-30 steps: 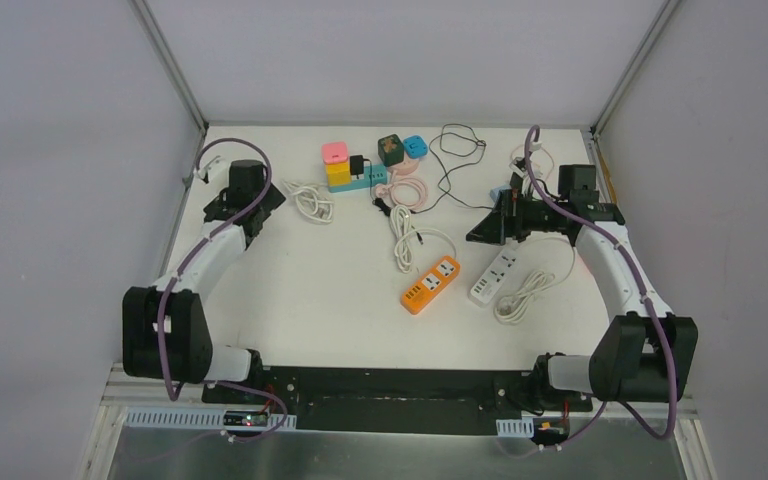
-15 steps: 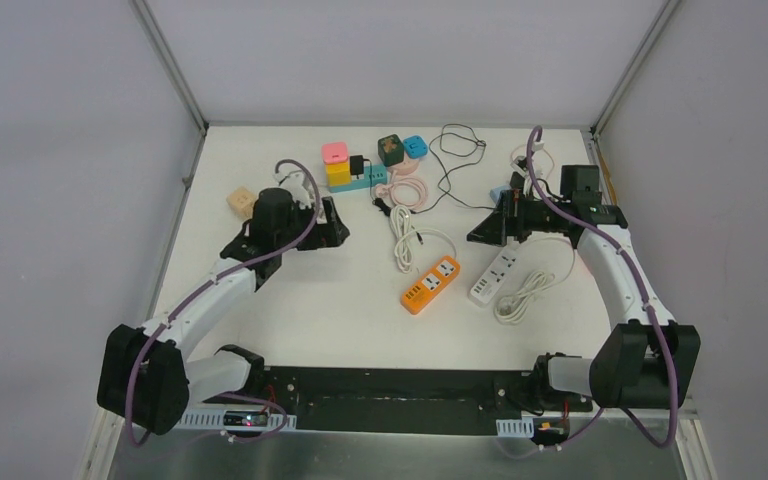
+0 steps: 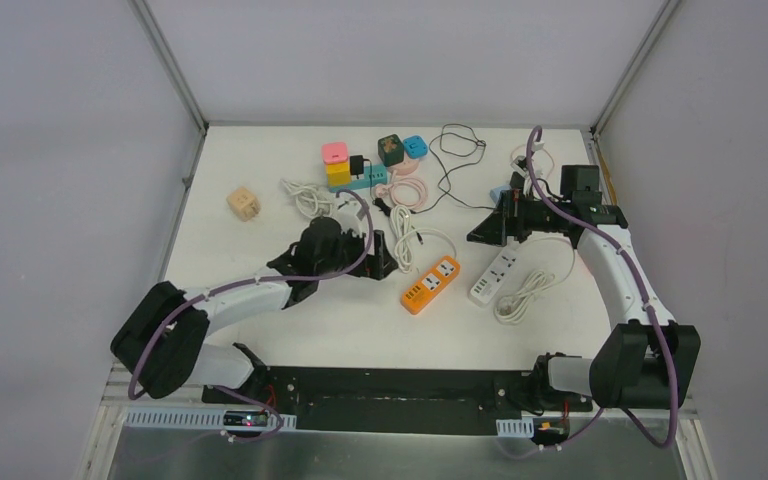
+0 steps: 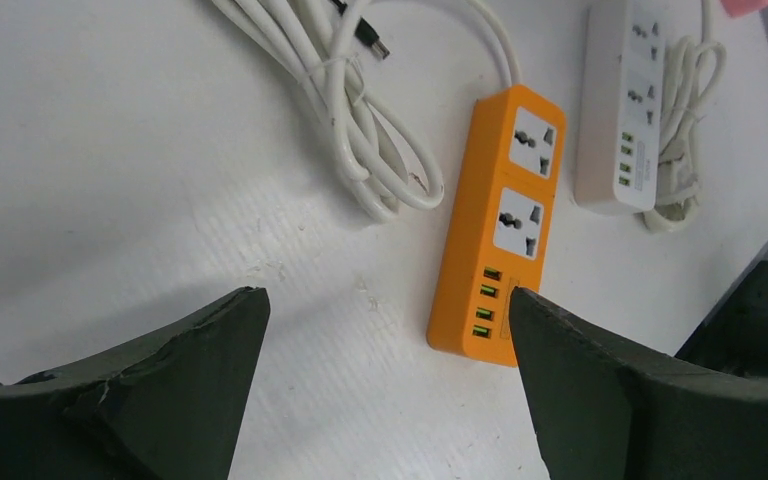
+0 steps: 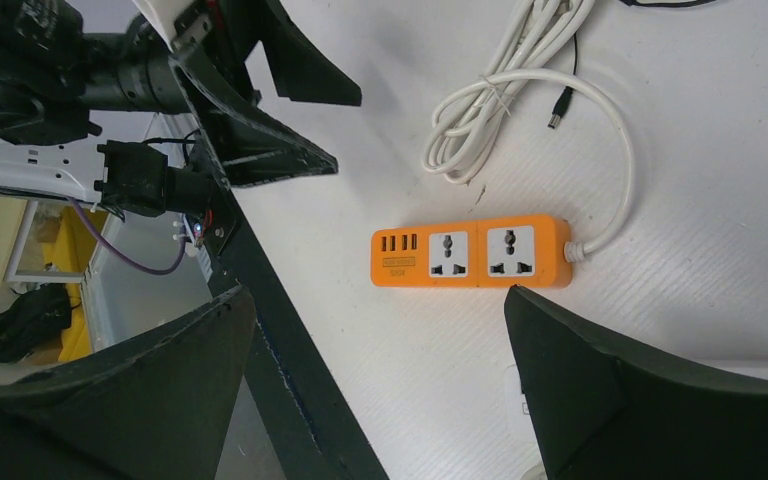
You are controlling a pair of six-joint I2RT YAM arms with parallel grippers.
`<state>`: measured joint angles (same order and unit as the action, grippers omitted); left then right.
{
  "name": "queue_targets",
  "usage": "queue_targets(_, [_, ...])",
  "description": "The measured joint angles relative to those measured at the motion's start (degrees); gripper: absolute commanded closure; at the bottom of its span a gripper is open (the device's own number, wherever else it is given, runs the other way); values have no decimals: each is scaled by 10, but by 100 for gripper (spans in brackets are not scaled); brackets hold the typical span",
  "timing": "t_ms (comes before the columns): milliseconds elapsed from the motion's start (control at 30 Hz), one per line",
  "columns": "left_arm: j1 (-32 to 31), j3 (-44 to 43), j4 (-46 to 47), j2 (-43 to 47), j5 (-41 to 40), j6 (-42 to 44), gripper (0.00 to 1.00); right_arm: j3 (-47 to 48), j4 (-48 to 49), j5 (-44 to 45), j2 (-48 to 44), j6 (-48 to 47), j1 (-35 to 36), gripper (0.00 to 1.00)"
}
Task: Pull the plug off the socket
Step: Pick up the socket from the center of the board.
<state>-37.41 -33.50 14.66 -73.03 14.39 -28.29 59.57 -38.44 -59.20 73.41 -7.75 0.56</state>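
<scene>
A black plug (image 3: 359,164) sits in a teal power strip (image 3: 368,181) at the back centre of the table, seen only in the top view. My left gripper (image 3: 385,260) is open and empty, low over the table just left of an orange power strip (image 3: 431,284). In the left wrist view the gripper (image 4: 385,300) frames bare table, with the orange strip (image 4: 500,225) by its right finger. My right gripper (image 3: 480,232) is open and empty at the right, above a white power strip (image 3: 493,275). The right wrist view shows the gripper (image 5: 375,295) and the orange strip (image 5: 470,252), both of its sockets empty.
Pink and yellow cubes (image 3: 337,163), a dark green cube (image 3: 391,149) and a blue one (image 3: 416,146) stand by the teal strip. A wooden cube (image 3: 243,203) lies at the far left. White cable bundles (image 3: 310,198) (image 3: 405,235), a pink coil (image 3: 407,190) and a black cable (image 3: 460,150) lie around.
My left arm has swung from the back left corner to the centre, ending beside the orange strip and uncovering the wooden cube. The right arm has not moved.
</scene>
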Motion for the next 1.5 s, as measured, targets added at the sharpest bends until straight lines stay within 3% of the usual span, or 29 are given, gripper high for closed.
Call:
queue_targets(333, [-161,-93,-19,-114,-126,128,4,0,0,0,0,-1,0,0])
queue_targets(833, [-204,-249,-80,-279,-159,223,5,0,0,0,0,-2,0,0])
queue_targets(1500, [-234,-334,-133,-363,-203,236,33,0,0,0,0,-3,-3,0])
